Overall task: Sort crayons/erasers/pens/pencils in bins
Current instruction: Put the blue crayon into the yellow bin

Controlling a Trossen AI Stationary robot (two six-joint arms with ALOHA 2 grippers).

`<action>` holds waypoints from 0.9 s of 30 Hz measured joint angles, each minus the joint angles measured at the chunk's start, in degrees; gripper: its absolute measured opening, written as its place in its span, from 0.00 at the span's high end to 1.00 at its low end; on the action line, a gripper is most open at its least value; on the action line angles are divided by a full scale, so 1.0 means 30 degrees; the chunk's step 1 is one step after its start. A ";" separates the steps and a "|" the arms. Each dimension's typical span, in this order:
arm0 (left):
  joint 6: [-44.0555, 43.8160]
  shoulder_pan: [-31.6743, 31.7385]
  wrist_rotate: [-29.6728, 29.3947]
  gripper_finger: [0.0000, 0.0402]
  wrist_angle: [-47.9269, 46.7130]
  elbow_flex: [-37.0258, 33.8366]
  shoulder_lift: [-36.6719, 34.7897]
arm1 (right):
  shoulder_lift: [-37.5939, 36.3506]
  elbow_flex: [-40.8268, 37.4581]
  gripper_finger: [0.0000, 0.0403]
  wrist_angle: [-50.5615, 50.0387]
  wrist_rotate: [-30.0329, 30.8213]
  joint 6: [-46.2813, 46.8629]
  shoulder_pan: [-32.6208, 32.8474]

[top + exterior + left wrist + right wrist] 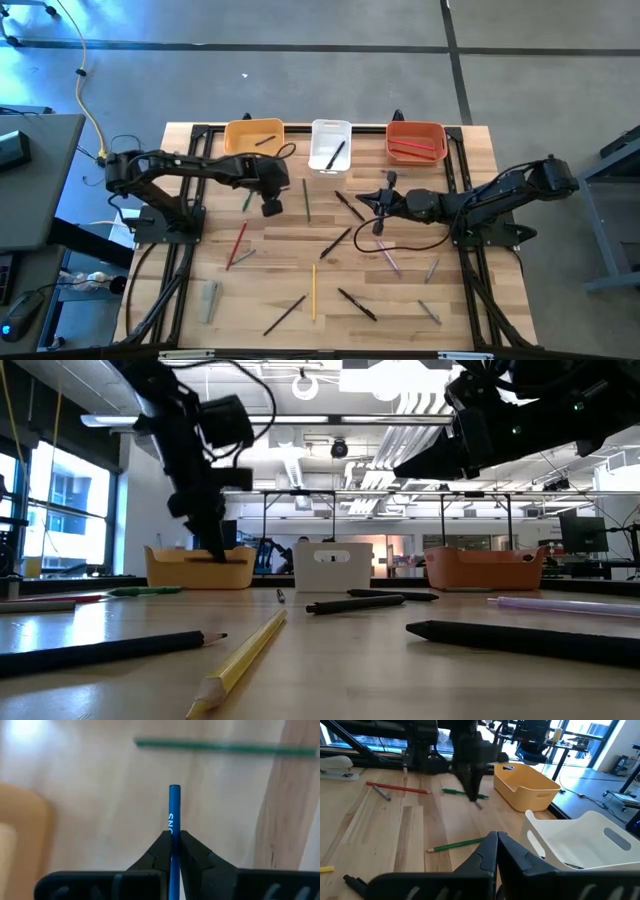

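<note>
My left gripper [271, 206] hangs over the table in front of the yellow-orange bin [253, 137], shut on a slim blue stick with white lettering [174, 807]. A green pen [225, 747] lies on the wood beyond it. My right gripper [366, 200] waits shut near the table's middle, in front of the white bin [330, 146], with nothing between its fingers [496, 845]. The red-orange bin [416, 140] stands at the far right with red pencils inside. Black pens [357, 303], a red pencil [237, 245] and a yellow pencil [313, 290] lie flat on the table. My left gripper pinches the blue stick between its two fingertips [162, 845], slanting down from above. The stick runs on past the fingertips to its free end [174, 787]; its other end is hidden behind the fingers. In the right wrist view a short tip [479, 806] shows below the fingers, above the wood.
A grey stapler [209, 300] lies near the front left. A lilac pen [388, 258] and short grey sticks [430, 268] lie on the right half. A black cable [400, 243] loops in the air from my right arm. Black frame rails [180, 270] run along both table sides.
</note>
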 joint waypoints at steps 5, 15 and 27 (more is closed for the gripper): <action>-0.0008 0.0868 -0.2125 0.98 -0.1675 0.1280 -0.1134 | 0.0000 0.0007 1.00 -0.0102 -0.0087 -0.0058 -0.0007; 0.1502 0.5314 -0.3766 0.98 -0.2896 0.2894 -0.2130 | 0.0000 0.0007 1.00 -0.0109 -0.0080 -0.0056 -0.0007; 0.3493 1.0078 -0.0998 0.98 -0.0561 0.2899 0.2154 | 0.0007 0.0007 1.00 -0.0102 -0.0058 -0.0058 -0.0029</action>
